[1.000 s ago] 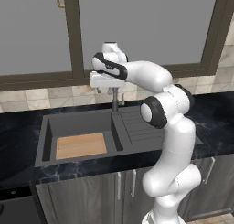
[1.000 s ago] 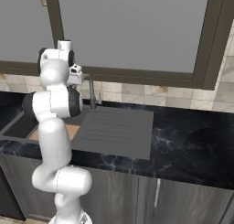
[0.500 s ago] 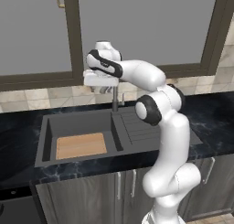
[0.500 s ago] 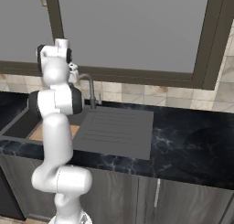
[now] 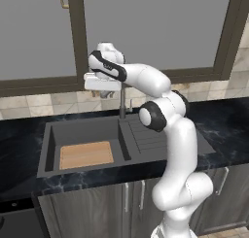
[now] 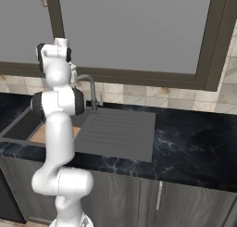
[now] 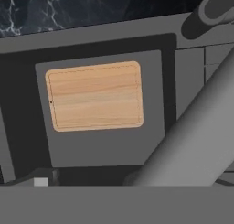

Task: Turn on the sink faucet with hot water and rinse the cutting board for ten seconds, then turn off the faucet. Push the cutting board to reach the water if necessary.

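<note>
Cutting board [image 5: 86, 155] is laid flat on the floor of the sink [image 5: 53, 135], toward the back-left part of the basin, with bare dark floor left between it and the basin's right wall. In the hand view the cutting board [image 7: 94, 96] is seen from above, light wood with rounded corners, dark basin floor showing on all sides of it. The ribbed drainboard [image 6: 115, 131] is attached to the right of the basin. The black marbled counter [image 6: 194, 147] is spread around the sink. The faucet [image 5: 122, 103] is set upright at the back rim, between basin and drainboard; its spout arm is seen large and blurred across the right of the hand view [image 7: 196, 136]. The gripper [image 5: 103, 90] is held high over the basin, just left of the faucet post, near its top; fingers are apart, nothing is between them. Tiled wall and window [image 5: 151, 28] are behind.
</note>
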